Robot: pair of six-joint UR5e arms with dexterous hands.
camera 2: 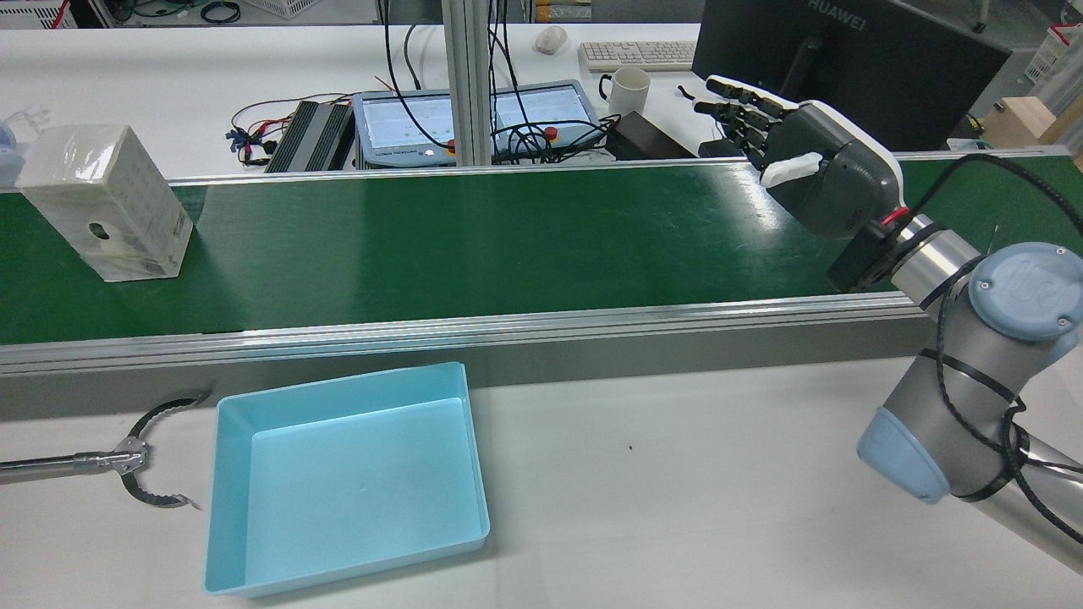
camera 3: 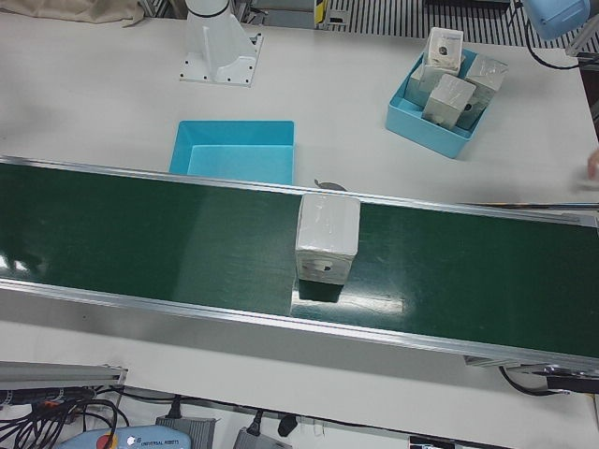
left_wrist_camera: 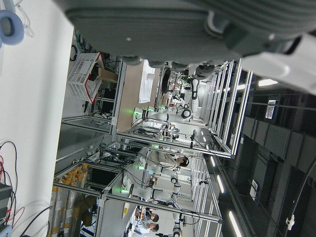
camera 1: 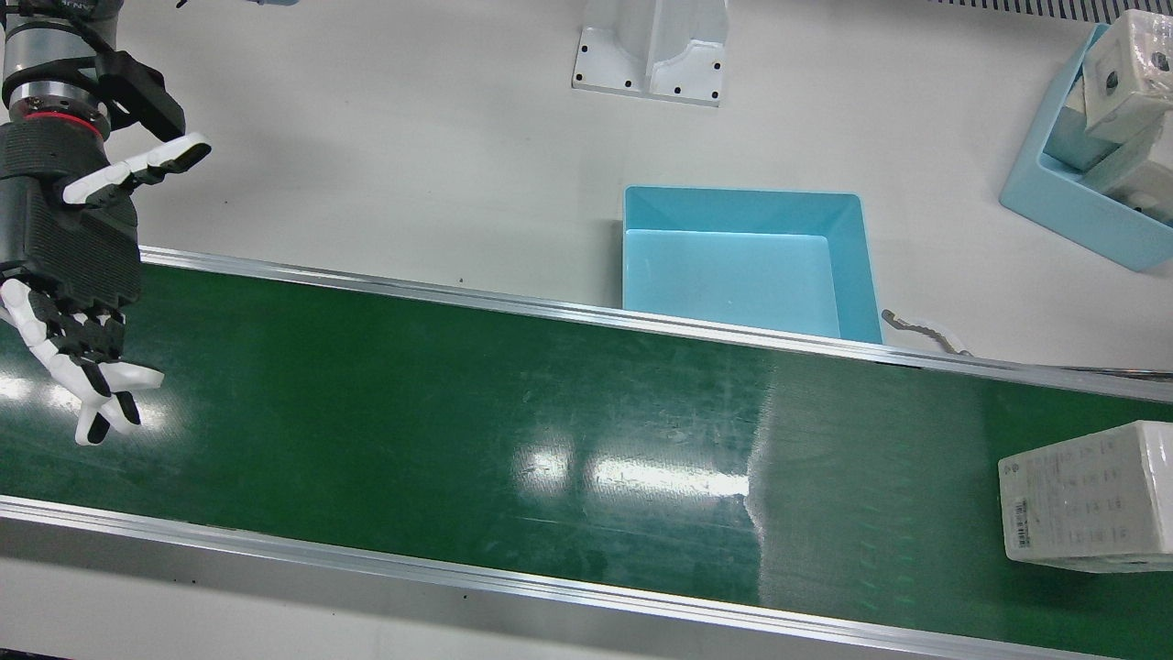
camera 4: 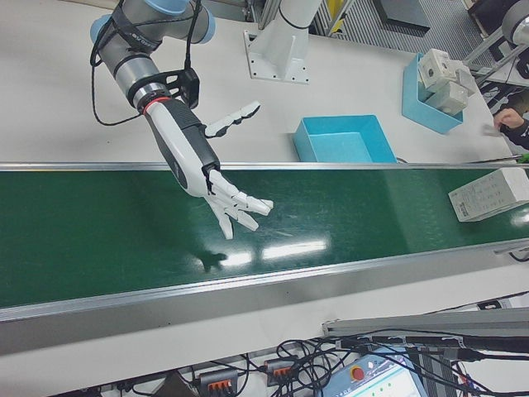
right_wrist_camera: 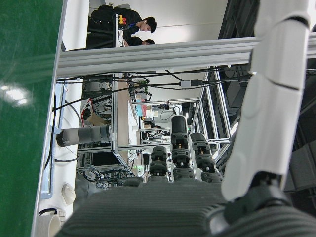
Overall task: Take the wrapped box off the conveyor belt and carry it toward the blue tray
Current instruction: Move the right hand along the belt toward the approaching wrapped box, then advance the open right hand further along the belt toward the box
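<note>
The wrapped box (camera 1: 1086, 495) is a white, film-covered carton standing on the green conveyor belt (camera 1: 550, 440). It also shows in the rear view (camera 2: 106, 203), the left-front view (camera 3: 328, 234) and the right-front view (camera 4: 492, 194). The empty blue tray (camera 1: 852, 266) sits on the white table beside the belt, between the box and my right hand. My right hand (camera 1: 69, 275) hovers over the other end of the belt, far from the box, fingers spread and holding nothing (camera 4: 207, 174). My left hand (left_wrist_camera: 197, 24) shows only at the edge of its own view, off the table, with nothing in it.
A second blue bin (camera 1: 1081, 211) with several wrapped boxes stands at the table's far corner. A white arm pedestal (camera 1: 651, 55) is behind the tray. A long reach-grabber tool's claw (camera 2: 144, 461) lies beside the tray, by the belt rail.
</note>
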